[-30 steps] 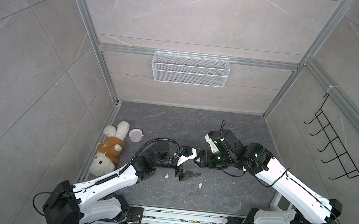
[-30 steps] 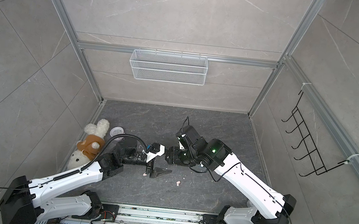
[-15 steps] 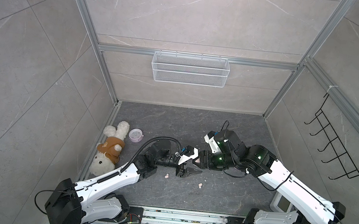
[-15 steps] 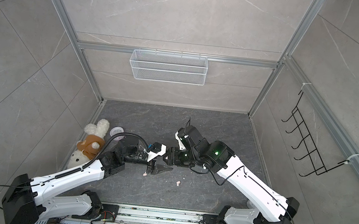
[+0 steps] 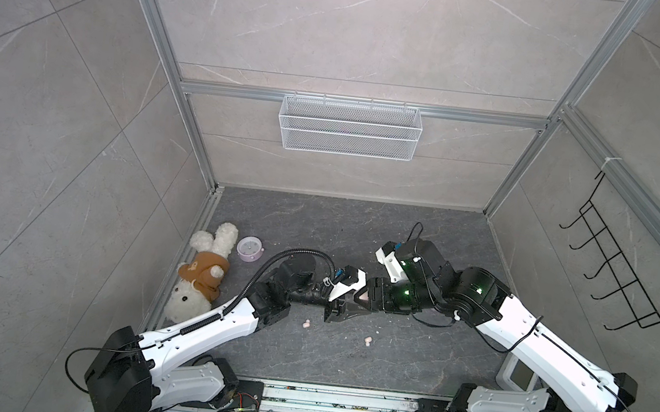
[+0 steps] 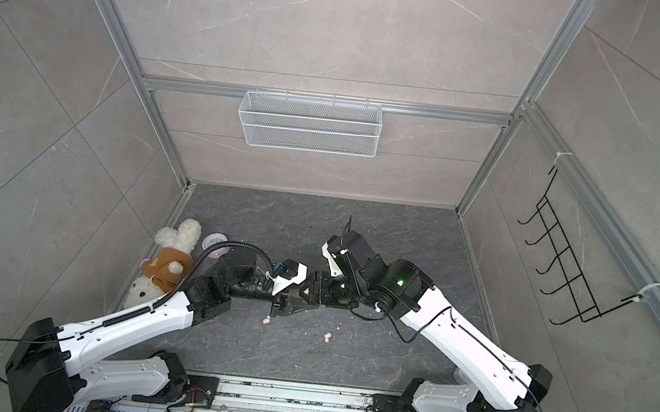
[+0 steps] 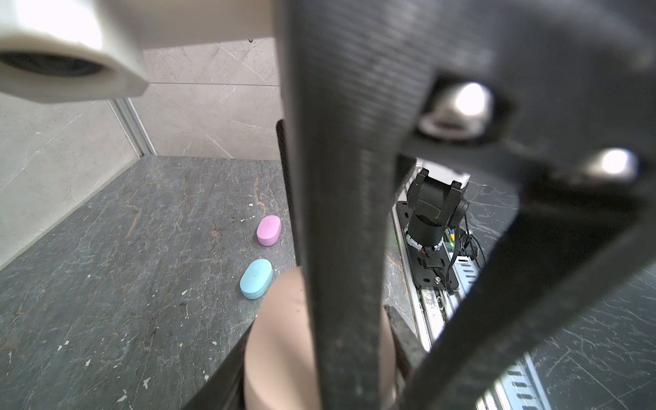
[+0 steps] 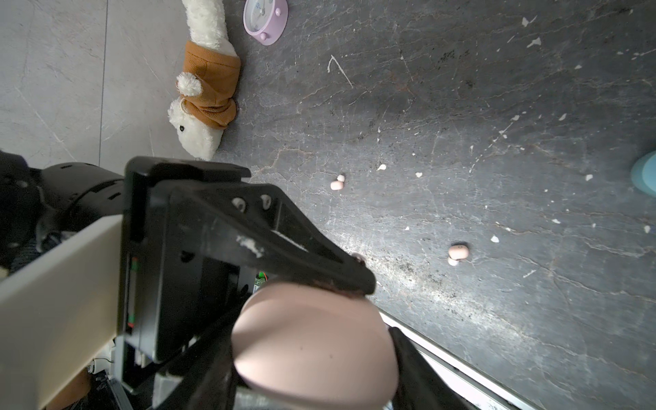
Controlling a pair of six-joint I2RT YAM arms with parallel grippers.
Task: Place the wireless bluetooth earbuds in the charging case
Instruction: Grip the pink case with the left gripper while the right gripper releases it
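My right gripper pinches the peach charging case, apparently unopened. My left gripper touches it; whether it grips, I cannot tell. Nothing is inserted yet: one peach earbud lies on the floor at 8 o'clock of it, and another peach earbud at 6.

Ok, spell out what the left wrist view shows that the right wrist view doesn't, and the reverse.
Only the left wrist view shows the pink case and an arm's base. Only the right wrist view shows two peach earbuds, the plush rabbit and the lilac clock. Both show the peach case close up, and the blue case, which is cut off at the right wrist view's edge.
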